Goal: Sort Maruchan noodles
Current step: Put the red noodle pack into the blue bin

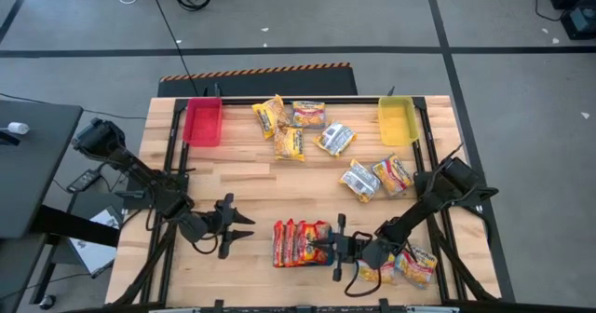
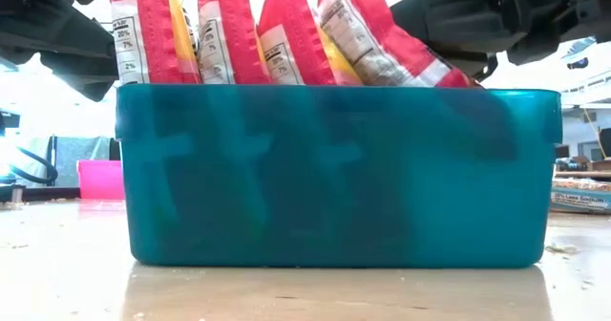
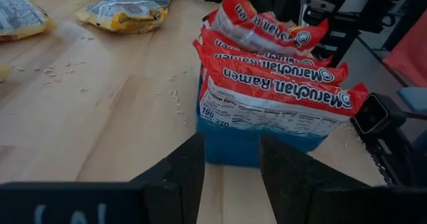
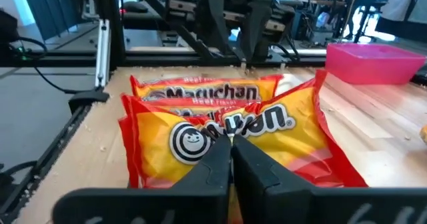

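Several red-orange Maruchan packets (image 1: 298, 242) stand on edge in a row inside a teal bin (image 2: 334, 173) at the table's near middle. My right gripper (image 1: 328, 248) comes in from the right and is shut on the rightmost packet (image 4: 267, 127). My left gripper (image 1: 244, 225) hovers open a little left of the bin. In the left wrist view its fingers (image 3: 193, 171) frame the bin's end wall (image 3: 233, 144) without touching it. Yellow and silver-backed packets (image 1: 291, 127) lie loose on the far half. My right gripper pinches the rightmost packet at the middle of its yellow face (image 4: 230, 132), where the wrapper puckers and breaks up the printed name. The fingers come from the table's right, slanting down. The packet stands in the teal bin and leans left (image 2: 382, 58).
A red bin (image 1: 203, 120) sits at the far left and a yellow bin (image 1: 397, 119) at the far right. More packets lie right of centre (image 1: 377, 176) and under the right arm near the front edge (image 1: 410, 266). Bare wood lies between the bin and the far packets.
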